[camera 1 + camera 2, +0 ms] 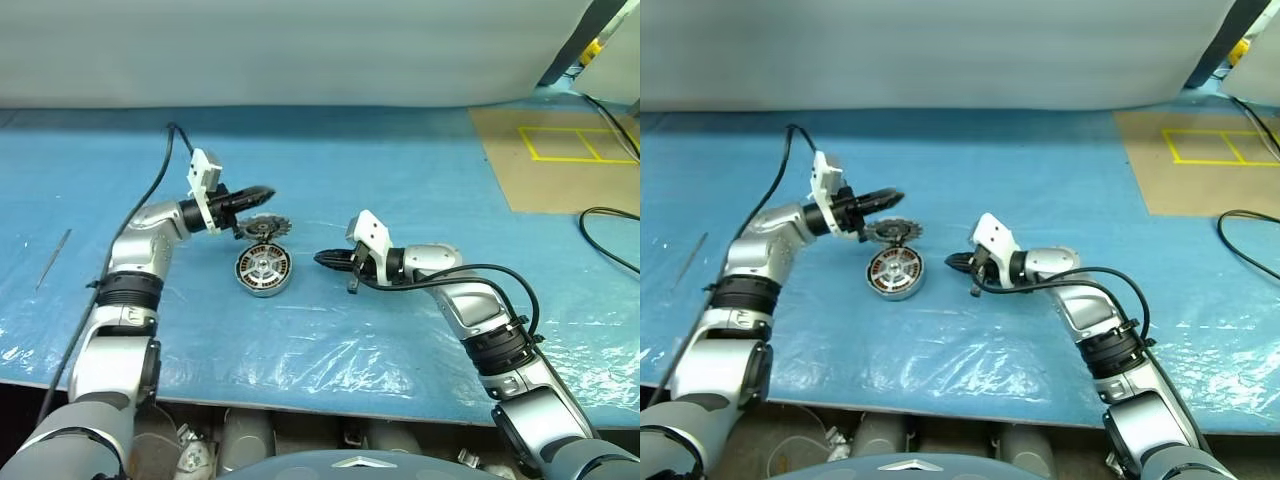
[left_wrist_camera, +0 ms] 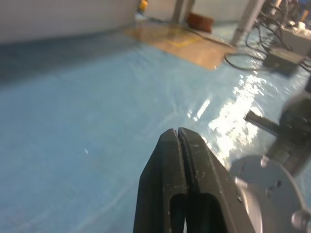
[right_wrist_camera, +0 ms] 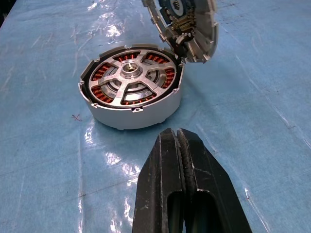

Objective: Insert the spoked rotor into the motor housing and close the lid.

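Observation:
The motor housing (image 3: 130, 115) lies flat on the blue sheet, with the spoked rotor (image 3: 130, 77) seated in it and copper windings showing between the spokes. The lid (image 3: 194, 26) stands tilted on edge at the housing's far rim, its inner side facing the housing. My left gripper (image 1: 262, 192) is shut and empty, pointing level just above the lid (image 1: 263, 228). My right gripper (image 1: 322, 259) is also shut and empty; it points at the housing (image 1: 263, 271) from the right, a short gap away.
A thin metal rod (image 1: 52, 258) lies at the far left of the sheet. A brown board with yellow tape (image 1: 560, 150) sits at the back right, and a black cable (image 1: 610, 235) loops near it. The table's front edge (image 1: 300, 395) runs close below the arms.

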